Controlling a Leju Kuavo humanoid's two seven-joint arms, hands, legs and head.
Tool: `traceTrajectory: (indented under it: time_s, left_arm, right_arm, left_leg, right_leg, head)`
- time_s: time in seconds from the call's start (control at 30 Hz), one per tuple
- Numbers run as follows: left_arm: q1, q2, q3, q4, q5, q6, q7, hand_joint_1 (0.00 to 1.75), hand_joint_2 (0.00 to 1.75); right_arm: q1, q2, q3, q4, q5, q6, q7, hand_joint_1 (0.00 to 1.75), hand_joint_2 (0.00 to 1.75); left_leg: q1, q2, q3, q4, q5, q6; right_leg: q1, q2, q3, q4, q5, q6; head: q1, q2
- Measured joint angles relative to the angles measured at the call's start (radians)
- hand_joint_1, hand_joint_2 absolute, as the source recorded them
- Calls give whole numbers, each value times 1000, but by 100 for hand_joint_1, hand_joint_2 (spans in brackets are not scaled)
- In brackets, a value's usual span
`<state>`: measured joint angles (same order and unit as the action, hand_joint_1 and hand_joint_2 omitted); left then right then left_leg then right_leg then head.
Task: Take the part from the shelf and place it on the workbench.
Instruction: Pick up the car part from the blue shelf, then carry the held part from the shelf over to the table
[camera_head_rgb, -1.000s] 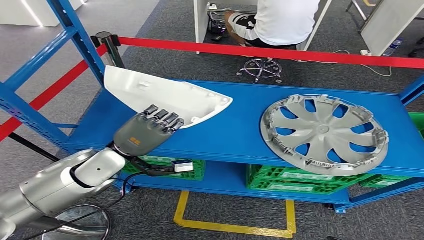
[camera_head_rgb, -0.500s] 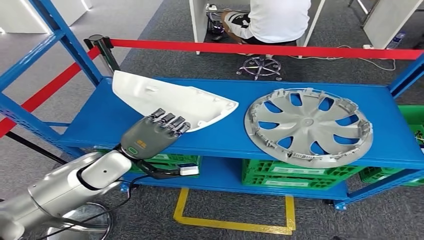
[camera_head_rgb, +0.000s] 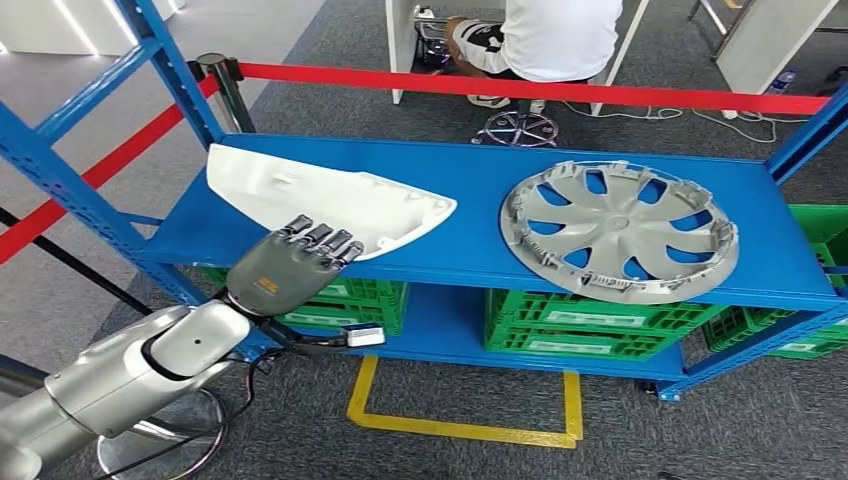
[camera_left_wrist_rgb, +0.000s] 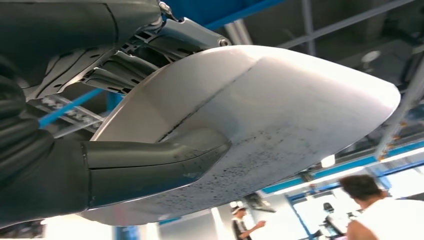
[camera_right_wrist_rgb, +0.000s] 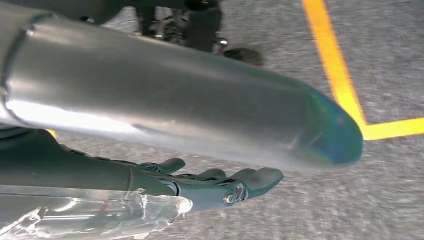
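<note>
**Grasp stage: left hand on the white part at the shelf edge**

Between the earlier head pictures and now, the whole scene has shifted in frame, which indicates camera motion; the left hand (camera_head_rgb: 290, 268) keeps its hold on the near edge of the white part (camera_head_rgb: 330, 200).

Left hand state: fingers lie over the part's top face. In the left wrist view the thumb (camera_left_wrist_rgb: 150, 162) presses the part's underside (camera_left_wrist_rgb: 280, 120), so the part is clamped between thumb and fingers.

Right hand (camera_right_wrist_rgb: 220, 187) state: hangs above the floor, fingers loosely extended, holding nothing.

Part location: directly ahead of the left hand, held above the blue shelf (camera_head_rgb: 480, 255). A grey wheel cover (camera_head_rgb: 620, 230) lies well to the hand's right.

Step in hand, by judgement: pickup, grip made, part already lifted. Next move calls for a move back from the shelf, then a turn toward the workbench.
</note>
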<state>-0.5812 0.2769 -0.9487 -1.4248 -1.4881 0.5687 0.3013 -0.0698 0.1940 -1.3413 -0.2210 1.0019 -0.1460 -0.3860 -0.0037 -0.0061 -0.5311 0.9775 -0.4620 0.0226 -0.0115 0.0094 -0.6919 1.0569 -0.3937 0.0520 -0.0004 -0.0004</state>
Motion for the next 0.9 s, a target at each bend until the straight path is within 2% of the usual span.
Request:
traceTrajectory:
  time_s: [0.07,0.1,0.13,0.17,0.2,0.23,0.3,0.33,0.37,0.43,0.47,0.5,0.53,0.6,0.63,0.67,0.7,0.73,0.77,0.8,0.83,0.87,0.9]
  left_arm:
    - [7,2,9,0,0,0,-4,175,175]
    - [12,4,13,0,0,0,-7,175,175]
    - [17,5,17,0,0,0,-11,175,175]
    - [22,6,20,0,0,0,-16,175,175]
    - [28,7,24,0,0,0,-21,175,175]
    - [32,8,29,0,0,-1,-25,175,175]
    - [38,11,40,0,0,-1,-30,175,175]
    - [39,12,45,0,0,-2,-31,175,175]
    - [39,12,49,0,0,-2,-32,175,175]
    - [44,14,57,0,0,-4,-39,175,175]
    - [49,15,62,0,0,-4,-43,175,175]
    - [53,17,68,0,0,-5,-47,175,175]
    - [58,19,74,0,0,-5,-51,175,175]
    - [67,21,88,0,0,-6,-63,175,175]
    - [75,21,96,-1,0,-6,-74,175,175]
    - [84,21,106,-1,0,-9,-90,175,175]
    - [95,19,117,-3,0,-13,-109,175,175]
    - [105,16,130,-6,0,-16,-127,175,175]
    - [112,13,144,-10,0,-19,-141,175,175]
    - [116,9,157,-15,0,-20,-148,175,175]
    - [118,5,169,-20,0,-21,-151,175,175]
    - [119,2,179,-24,0,-21,-153,175,175]
    - [121,0,186,-26,0,-21,-153,175,175]
  right_arm:
    - [0,0,1,1,4,2,-3,0,0]
    - [-1,0,2,1,5,3,-4,0,0]
    - [-1,0,3,1,7,3,-5,0,0]
    - [-2,0,3,1,8,3,-5,0,0]
    - [-2,0,3,1,8,2,-5,0,0]
    - [-2,-1,4,1,9,2,-4,0,0]
    - [-6,0,4,1,8,1,-4,0,0]
    - [-8,0,5,1,7,0,-4,0,0]
    - [-9,0,5,1,6,0,-4,0,0]
    - [-9,0,7,2,6,0,-3,0,0]
    - [-9,0,7,2,7,-1,-3,0,0]
    - [-10,0,8,2,8,-1,-2,0,0]
    - [-11,0,9,2,9,-1,-2,0,0]
    - [-11,0,10,2,13,-2,-2,0,0]
    - [-11,0,10,2,15,-3,-1,0,0]
    - [-10,0,10,2,17,-3,-1,0,0]
    - [-10,0,11,3,19,-3,-1,0,0]
    - [-10,0,12,3,21,-4,0,0,0]
    - [-10,1,13,3,22,-4,0,0,0]
    - [-11,1,14,4,22,-4,0,0,0]
    - [-11,1,15,4,23,-4,-1,0,0]
    - [-11,1,16,4,23,-4,-1,0,0]
    - [-11,1,17,4,23,-4,-1,0,0]
  left_leg:
    - [2,1,-25,-1,22,8]
    - [1,1,-38,0,33,8]
    - [1,1,-51,0,44,8]
    - [0,1,-64,1,54,6]
    - [0,1,-77,1,65,4]
    - [1,1,-89,3,75,1]
    - [-1,1,-108,6,93,-8]
    - [-2,1,-113,6,101,-13]
    - [-2,1,-116,6,110,-19]
    - [0,0,-120,5,123,-31]
    - [1,0,-126,11,111,-37]
    - [2,0,-137,33,81,-43]
    - [3,0,-151,75,34,-48]
    - [5,1,-184,205,-63,-56]
    - [6,1,-193,262,-86,-58]
    - [6,1,-188,294,-86,-58]
    - [6,1,-168,291,-67,-58]
    - [6,1,-131,254,-42,-55]
    - [6,1,-79,192,-25,-52]
    - [5,0,-22,113,-24,-47]
    - [3,0,22,49,-30,-43]
    - [1,0,50,3,-38,-38]
    - [-2,0,58,-19,-40,-32]
  right_leg:
    - [-1,-2,-31,112,-100,6]
    - [-1,-2,-43,178,-138,9]
    - [-1,-2,-46,227,-153,11]
    - [0,-2,-35,246,-145,12]
    - [0,-2,-6,228,-121,12]
    - [-1,-2,40,176,-96,10]
    - [1,0,141,35,-92,5]
    - [2,1,171,-15,-102,1]
    - [5,2,182,-39,-113,-5]
    - [6,1,169,-44,-101,-22]
    - [5,-1,161,-44,-92,-32]
    - [3,-3,151,-46,-80,-41]
    - [1,-4,140,-47,-66,-48]
    - [1,-5,109,-46,-40,-52]
    - [1,-5,93,-46,-27,-52]
    - [1,-5,76,-45,-15,-51]
    - [1,-5,61,-45,-3,-49]
    - [1,-5,47,-45,9,-47]
    - [1,-5,35,-45,20,-44]
    - [2,-6,24,-44,31,-39]
    - [3,-6,16,-45,43,-34]
    - [3,-6,11,-48,55,-28]
    - [2,-7,8,-55,69,-22]
  head:
    - [3,0]
    - [3,0]
    - [3,0]
    - [4,0]
    - [4,0]
    - [4,0]
    - [4,0]
    - [3,0]
    - [3,0]
    - [4,0]
    - [3,0]
    - [2,0]
    - [1,0]
    - [-1,0]
    - [-1,0]
    - [-1,0]
    - [-1,0]
    - [-1,0]
    - [-1,0]
    - [-1,0]
    - [0,0]
    - [0,0]
    - [-1,0]
